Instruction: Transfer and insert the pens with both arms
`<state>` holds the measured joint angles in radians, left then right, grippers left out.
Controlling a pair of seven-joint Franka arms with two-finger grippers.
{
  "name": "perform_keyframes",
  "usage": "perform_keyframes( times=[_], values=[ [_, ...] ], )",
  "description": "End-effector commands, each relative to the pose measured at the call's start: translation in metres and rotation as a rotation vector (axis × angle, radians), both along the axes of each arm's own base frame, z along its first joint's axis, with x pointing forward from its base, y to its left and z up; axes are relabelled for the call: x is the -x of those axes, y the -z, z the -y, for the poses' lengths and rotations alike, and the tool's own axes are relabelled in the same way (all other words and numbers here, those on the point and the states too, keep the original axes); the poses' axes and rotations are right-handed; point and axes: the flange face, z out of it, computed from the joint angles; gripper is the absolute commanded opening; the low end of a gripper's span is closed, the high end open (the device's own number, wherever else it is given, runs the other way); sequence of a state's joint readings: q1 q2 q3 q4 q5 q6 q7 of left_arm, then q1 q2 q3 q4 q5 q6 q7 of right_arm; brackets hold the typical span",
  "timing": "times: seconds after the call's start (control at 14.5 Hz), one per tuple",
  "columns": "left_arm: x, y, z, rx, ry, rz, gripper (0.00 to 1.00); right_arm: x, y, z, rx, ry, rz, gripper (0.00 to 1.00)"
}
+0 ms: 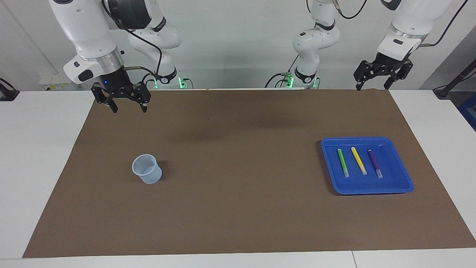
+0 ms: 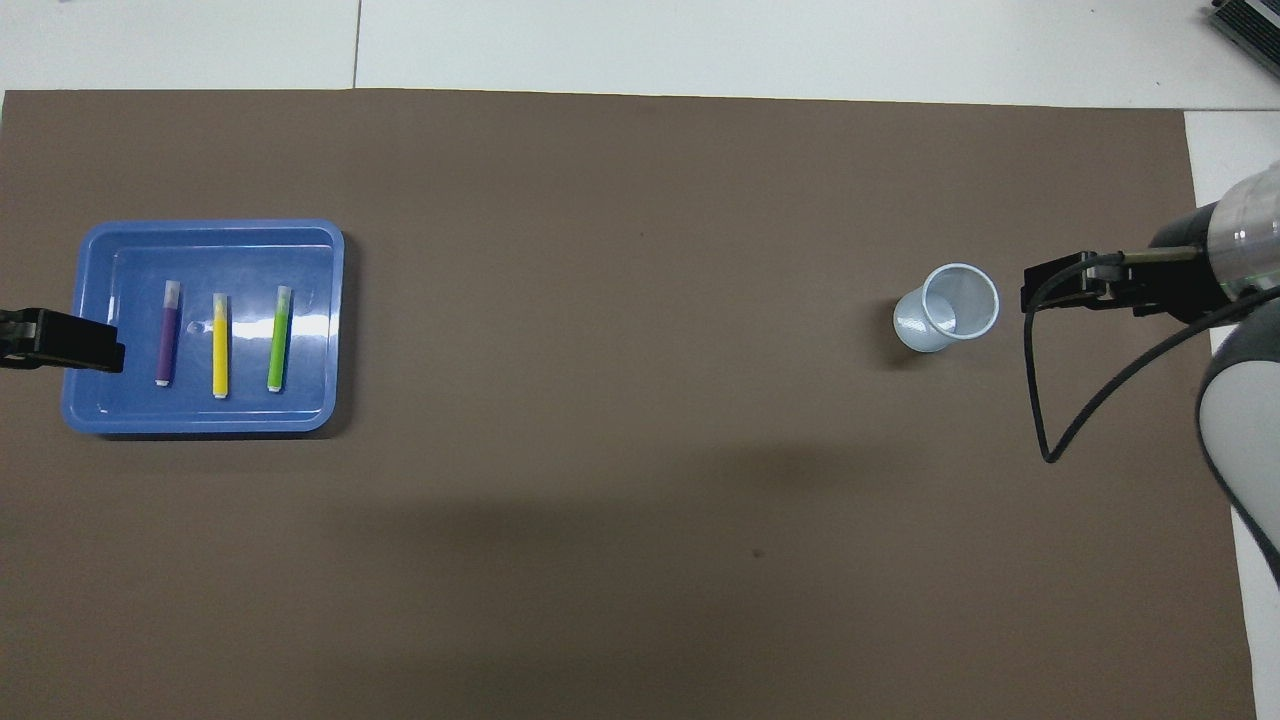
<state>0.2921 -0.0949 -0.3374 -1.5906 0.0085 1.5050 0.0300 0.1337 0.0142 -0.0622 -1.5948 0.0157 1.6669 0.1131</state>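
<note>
So both grippers hang spread and empty; left gripper (image 1: 373,88) over the mat edge at its own end, right gripper (image 1: 128,108) likewise; three slim marker pens, green (image 1: 343,162), yellow (image 1: 359,160), purple (image 1: 375,163), lie parallel and close in the shallow blue plastic tray (image 1: 403,186) below the left gripper; small translucent plastic cup (image 1: 147,169) stands below the right gripper; risks: wide jaws nudging a neighbouring pen, a pen slipping at handover, the light cup tipping on insertion.

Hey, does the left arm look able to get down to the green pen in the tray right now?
Probably yes. The left end effector hangs open above the mat's edge, the green pen lies uncovered in the blue tray, apart from its neighbours.
</note>
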Motion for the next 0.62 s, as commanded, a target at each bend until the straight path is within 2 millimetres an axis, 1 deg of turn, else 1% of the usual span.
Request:
perform_keyframes(
  times=[0.0, 0.55],
  values=[
    [0.0083, -0.0009, 0.0018, 0.002, -0.008, 0.002, 1.00, 0.0069, -0.0006, 0.0050, -0.017, 0.002, -0.002, 1.00],
    [0.0083, -0.0009, 0.0018, 0.002, -0.008, 0.002, 1.00, 0.0071, -0.0011, 0.0059, -0.017, -0.001, -0.003, 1.00]
  ],
)
